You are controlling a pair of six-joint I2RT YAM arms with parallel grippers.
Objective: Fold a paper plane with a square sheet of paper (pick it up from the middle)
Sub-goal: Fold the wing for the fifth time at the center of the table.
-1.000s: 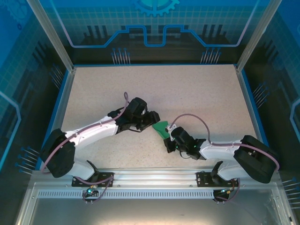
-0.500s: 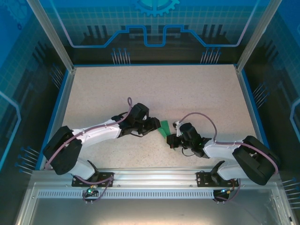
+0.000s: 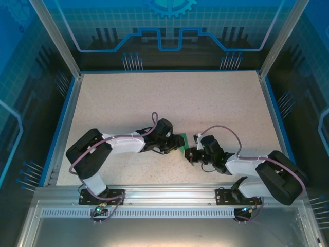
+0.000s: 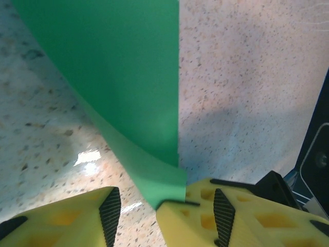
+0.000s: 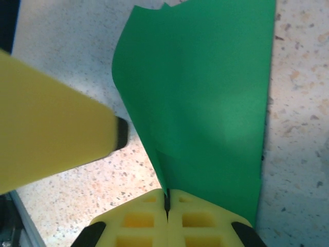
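Note:
The square sheet of paper [image 3: 182,140] is bright green and folded into a narrower layered shape, lying near the table's front centre between both grippers. My right gripper [image 5: 166,198] is shut on its near edge, and the paper [image 5: 205,103] fans upward from the pinch. My left gripper [image 4: 138,208] stands open, low over the table. The paper [image 4: 123,77] curls down to a corner that is pinched between my right gripper's fingers. From above, the left gripper [image 3: 174,145] sits just left of the sheet and the right gripper [image 3: 190,153] just right of it.
The speckled table [image 3: 169,98] stretches back and sideways inside a blue rim [image 3: 64,118]. An aluminium rail [image 3: 169,194] runs along the near edge. One yellow finger [image 5: 51,139] of the left gripper reaches in close beside the paper in the right wrist view.
The left arm has stretched to the right and its gripper has come down against the paper's left side. The right gripper shifted slightly right, still pinching the sheet, which is now more covered.

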